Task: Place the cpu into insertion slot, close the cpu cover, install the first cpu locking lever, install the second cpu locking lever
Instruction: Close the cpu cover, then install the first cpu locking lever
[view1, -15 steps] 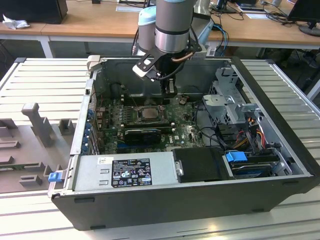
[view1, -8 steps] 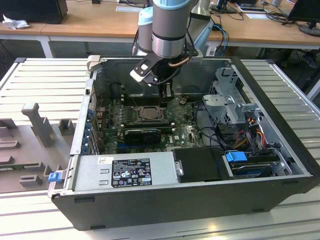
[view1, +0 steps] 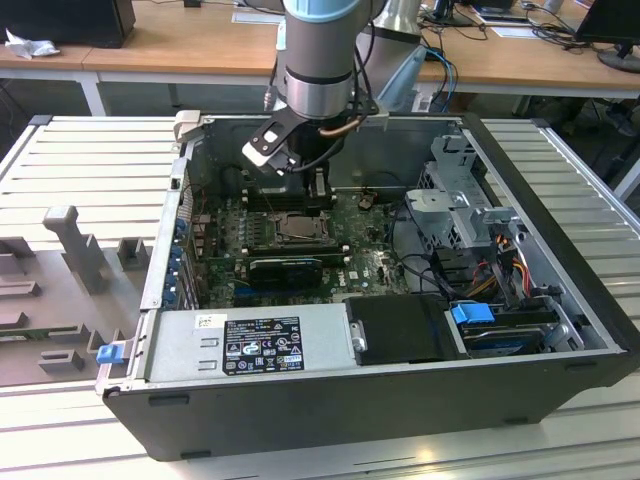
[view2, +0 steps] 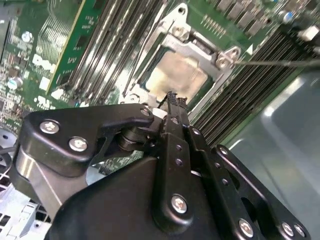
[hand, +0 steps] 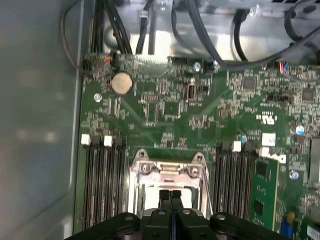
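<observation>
Second wrist view shows the gripper (view2: 172, 100), clenched on nothing, poised over one edge of the cpu cover (view2: 200, 47), which frames the cpu (view2: 177, 75).

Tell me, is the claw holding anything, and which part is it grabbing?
Nothing is held. The claw is shut with nothing between its fingertips, close to the cpu, which lies under the cpu cover.
</observation>
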